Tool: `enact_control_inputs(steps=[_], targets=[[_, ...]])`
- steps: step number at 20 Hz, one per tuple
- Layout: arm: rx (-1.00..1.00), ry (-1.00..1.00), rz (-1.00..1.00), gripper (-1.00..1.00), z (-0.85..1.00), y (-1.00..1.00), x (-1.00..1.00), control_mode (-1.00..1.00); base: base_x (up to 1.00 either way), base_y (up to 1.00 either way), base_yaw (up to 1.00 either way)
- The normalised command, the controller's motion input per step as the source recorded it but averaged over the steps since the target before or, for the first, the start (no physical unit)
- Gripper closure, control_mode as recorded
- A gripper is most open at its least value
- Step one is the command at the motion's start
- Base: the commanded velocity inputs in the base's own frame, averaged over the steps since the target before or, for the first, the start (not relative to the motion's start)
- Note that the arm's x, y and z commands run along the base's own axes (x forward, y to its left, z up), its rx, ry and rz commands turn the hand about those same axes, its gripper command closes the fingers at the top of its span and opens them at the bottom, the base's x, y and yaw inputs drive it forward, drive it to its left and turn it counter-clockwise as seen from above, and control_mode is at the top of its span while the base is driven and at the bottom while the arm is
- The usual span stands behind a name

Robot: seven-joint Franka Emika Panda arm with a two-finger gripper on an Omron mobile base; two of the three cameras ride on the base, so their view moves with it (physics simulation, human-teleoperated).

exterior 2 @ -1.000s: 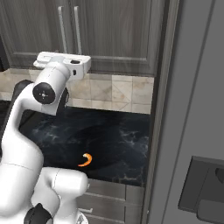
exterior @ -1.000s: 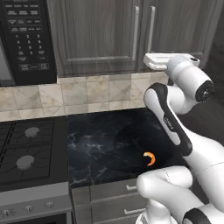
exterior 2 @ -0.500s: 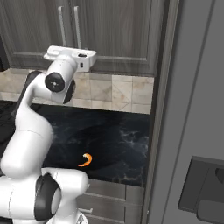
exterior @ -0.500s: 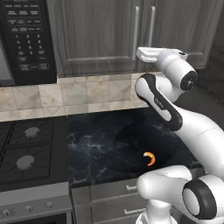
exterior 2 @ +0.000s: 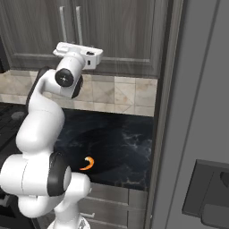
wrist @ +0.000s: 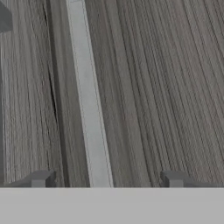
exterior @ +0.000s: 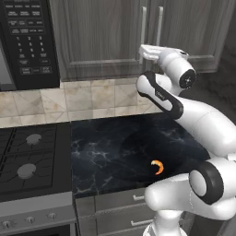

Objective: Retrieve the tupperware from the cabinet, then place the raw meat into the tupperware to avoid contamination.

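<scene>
Doors of the grey-brown wood-grain wall cabinet (exterior: 101, 37) are both shut, so the tupperware is not to be seen; you can only judge that it sits behind them. Your two-finger gripper (wrist: 107, 178) faces the door, its dark fingertips (wrist: 40, 178) spread wide apart with nothing between them, and the long vertical silver bar handle (wrist: 89, 109) runs up between them toward 12 o'clock, closer to the 9 o'clock tip than the other. In the left base view the white hand (exterior: 152, 51) is at the lower end of the handle (exterior: 143, 28), low on the door. The tiny orange crescent-shaped raw meat (exterior: 157, 167) lies on the black marbled counter (exterior: 106, 152), at about 6 o'clock from the hand and well apart from it. You appear to be at the reach for the handle, with the whole task ahead. Watch the off-centre bar: if you close as you stand, the 9 o'clock finger would likely meet it first and push the hand sideways, or the grip may land on the very foot of the handle and slip off when you pull. A straight pull against the hinge arc could also drag the fingers off. How near the tips are to the door I cannot tell, so advancing blind risks jamming them into the wood.
</scene>
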Motion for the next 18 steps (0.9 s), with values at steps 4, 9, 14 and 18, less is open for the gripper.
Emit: enact_control_inputs(steps=[4, 9, 14, 18], targets=[[0.04, 0.04, 0.0, -1.0, 0.0, -0.06, 0.84, -1.0, 0.0, 0.0, 0.0], [0.02, 0.07, 0.0, 1.0, -0.02, -0.03, 0.88, -1.0, 0.0, 0.0, 0.0], [0.0, 0.07, 0.0, 1.0, -0.05, 0.0, 0.74, -1.0, 0.0, 0.0, 0.0], [0.0, 0.02, 0.0, 1.0, -0.01, 0.0, 0.3, -1.0, 0.0, 0.0, 0.0]])
